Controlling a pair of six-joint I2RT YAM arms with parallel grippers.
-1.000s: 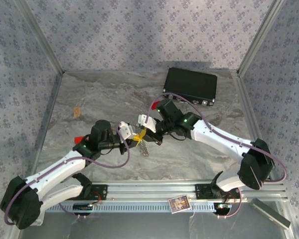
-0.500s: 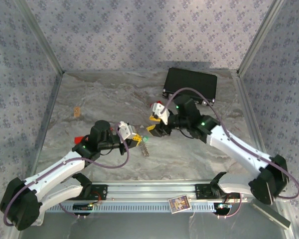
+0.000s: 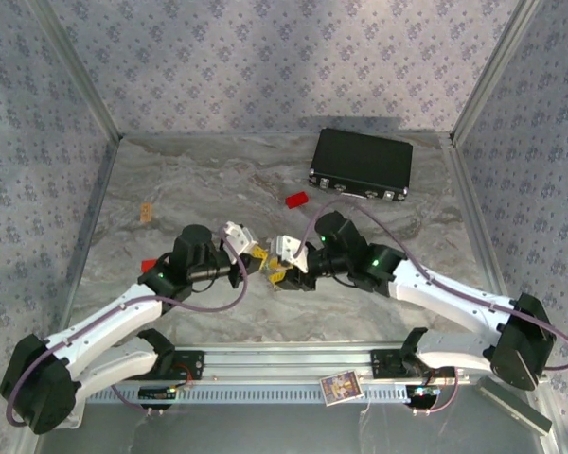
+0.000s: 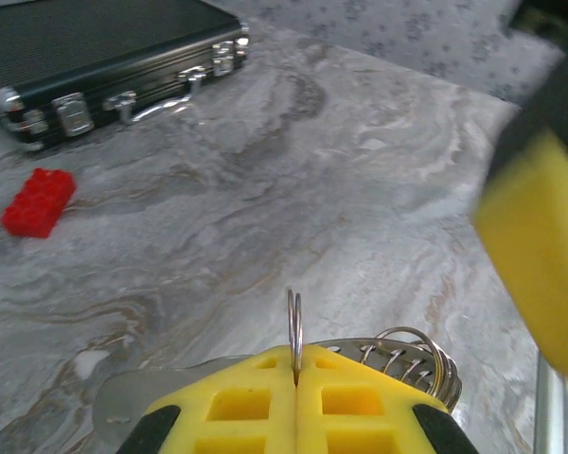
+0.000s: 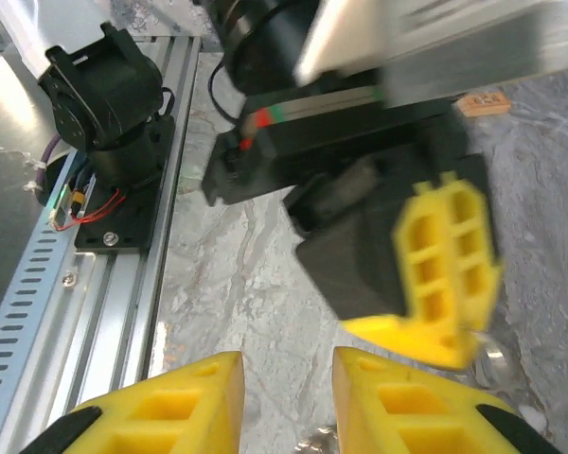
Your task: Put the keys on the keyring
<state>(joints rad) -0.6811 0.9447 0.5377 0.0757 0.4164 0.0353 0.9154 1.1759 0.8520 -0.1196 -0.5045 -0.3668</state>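
over the grey marbled table (image 3: 199, 180) the biggest change is the right arm (image 3: 426, 284). a second ago the right claw (image 5: 288, 378) sat against the left claw (image 4: 295, 369), half a second ago it had lifted away toward the case (image 3: 362, 163), and now it is back low, tips nearly meeting the left claw head-on. it has gone from shut to gaping to about half spread. its yellow fingers stand apart with nothing clearly gripped between them, so i take it to be empty. its move has uncovered the red block (image 3: 295, 200), which lies beyond the right claw, between it and the case. the left claw has hardly shifted. its pads are pressed together on the ring (image 4: 294, 317), a thin edge of which stands upright out of the seam, with a few loops of wire (image 4: 412, 355) just behind the pads to the right. i read this as a let-go and a fresh approach: the ring is held steady while the right claw comes in for a new bite. whether a key already hangs on the ring is too small to tell, so i count the threading as not done. patterned blue-grey walls (image 3: 265, 57) close three sides, a slotted rail (image 3: 265, 364) runs on the near side of both claws, the case lies well beyond the right claw, and a small tan chip (image 3: 147, 210) lies well off to the left claw's left.
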